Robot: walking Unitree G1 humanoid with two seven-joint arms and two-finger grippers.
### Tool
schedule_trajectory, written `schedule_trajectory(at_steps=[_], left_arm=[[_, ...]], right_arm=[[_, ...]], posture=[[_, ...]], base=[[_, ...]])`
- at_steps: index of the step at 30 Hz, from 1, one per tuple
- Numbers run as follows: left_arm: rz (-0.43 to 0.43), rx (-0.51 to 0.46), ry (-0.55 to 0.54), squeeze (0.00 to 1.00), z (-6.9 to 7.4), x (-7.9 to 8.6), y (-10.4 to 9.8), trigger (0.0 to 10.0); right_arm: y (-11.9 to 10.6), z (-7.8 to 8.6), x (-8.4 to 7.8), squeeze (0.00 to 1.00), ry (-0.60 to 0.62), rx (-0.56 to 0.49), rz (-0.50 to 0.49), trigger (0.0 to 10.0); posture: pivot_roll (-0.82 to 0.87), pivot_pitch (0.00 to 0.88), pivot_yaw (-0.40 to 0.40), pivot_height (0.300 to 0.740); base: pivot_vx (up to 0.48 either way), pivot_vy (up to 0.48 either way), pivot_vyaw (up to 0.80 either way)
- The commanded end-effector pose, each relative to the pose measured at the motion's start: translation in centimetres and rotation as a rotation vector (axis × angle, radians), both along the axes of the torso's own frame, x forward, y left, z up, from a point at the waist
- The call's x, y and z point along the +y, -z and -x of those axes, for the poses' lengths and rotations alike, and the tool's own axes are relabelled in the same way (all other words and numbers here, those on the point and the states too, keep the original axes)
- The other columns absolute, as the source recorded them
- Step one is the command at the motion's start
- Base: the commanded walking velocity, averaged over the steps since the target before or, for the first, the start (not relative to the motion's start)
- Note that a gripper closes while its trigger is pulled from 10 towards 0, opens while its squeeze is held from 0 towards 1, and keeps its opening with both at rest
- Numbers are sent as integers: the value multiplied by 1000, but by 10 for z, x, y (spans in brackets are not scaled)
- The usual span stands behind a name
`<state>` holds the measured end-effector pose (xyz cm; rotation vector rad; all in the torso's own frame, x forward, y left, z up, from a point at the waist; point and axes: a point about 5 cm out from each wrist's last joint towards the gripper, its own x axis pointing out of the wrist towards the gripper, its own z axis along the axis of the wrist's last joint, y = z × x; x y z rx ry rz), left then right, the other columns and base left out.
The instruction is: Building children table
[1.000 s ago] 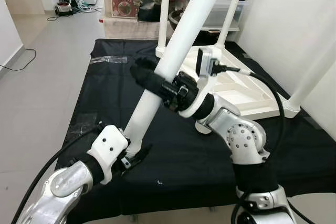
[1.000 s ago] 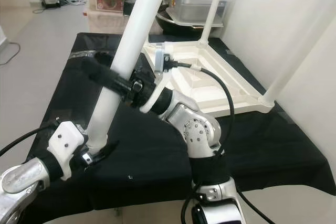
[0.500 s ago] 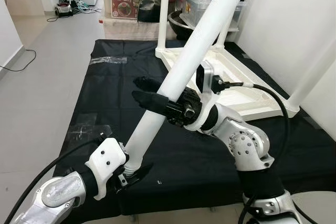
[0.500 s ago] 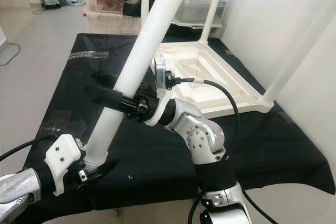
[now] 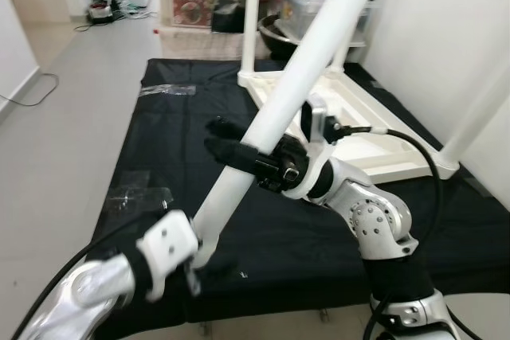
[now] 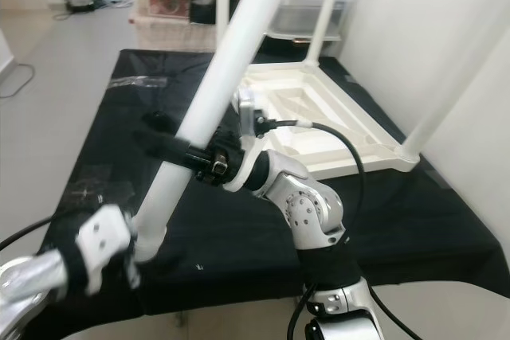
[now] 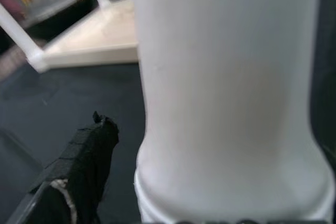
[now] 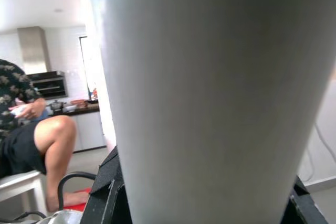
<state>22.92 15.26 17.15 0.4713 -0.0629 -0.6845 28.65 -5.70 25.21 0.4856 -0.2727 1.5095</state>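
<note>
Left eye view, leg: a long white table leg [image 5: 295, 77] is held slanting from low on the left up toward the upper right, above the black cloth [image 5: 159, 141].
Left eye view, right pincer: the right pincer [image 5: 227, 145] is closed around the leg's middle, one black finger on each side, presumably to steady and steer the long piece.
Left eye view, left pincer: the left pincer [image 5: 201, 264] is seen blurred at the leg's lower end; the end is probably being let go there, leaving the leg to the right arm.
Left eye view, tabletop: the white children's tabletop [image 5: 358, 129] lies upside down on the cloth, ribbed underside up, with other legs already standing in its corners; a corner is judged still to need this leg.

Right eye view, clutter: storage boxes [image 6: 307, 9] are stacked beyond the cloth.

Left wrist view, leg end: the smooth white leg, with a flared collar at its end [image 7: 231, 182], is seen close up beside one black finger [image 7: 86, 156]; the left pincer is not clamped.

Right wrist view, grip: the leg [image 8: 210, 93] is gripped between both fingers; a seated person [image 8: 26, 140] is seen behind.
</note>
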Motion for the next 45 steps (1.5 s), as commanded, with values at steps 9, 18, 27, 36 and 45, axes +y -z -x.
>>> schedule_trajectory(at_steps=[9,18,27,36,45], left_arm=[[61,29,-88,0,8,12,-5,10000],[73,99,-114,0,28,11,21,10000],[130,42,-323,0,10,25,18,10000],[147,20,-350,0,6,21,19,10000],[150,14,-389,0,9,29,19,10000]], right_arm=[[-7,-37,-32,0,220,-43,82,0],[-14,-77,-95,0,686,-107,308,0],[-20,-91,-119,0,1014,-173,390,0],[13,-92,-108,0,1037,-245,547,0],[39,-88,-94,0,944,-269,660,0]], posture=[[118,0,-97,740],[96,0,-108,740],[76,0,-99,740],[82,0,-98,740],[101,0,-111,740]], base=[[0,0,0],[0,0,0],[0,0,0],[0,0,0],[0,0,0]])
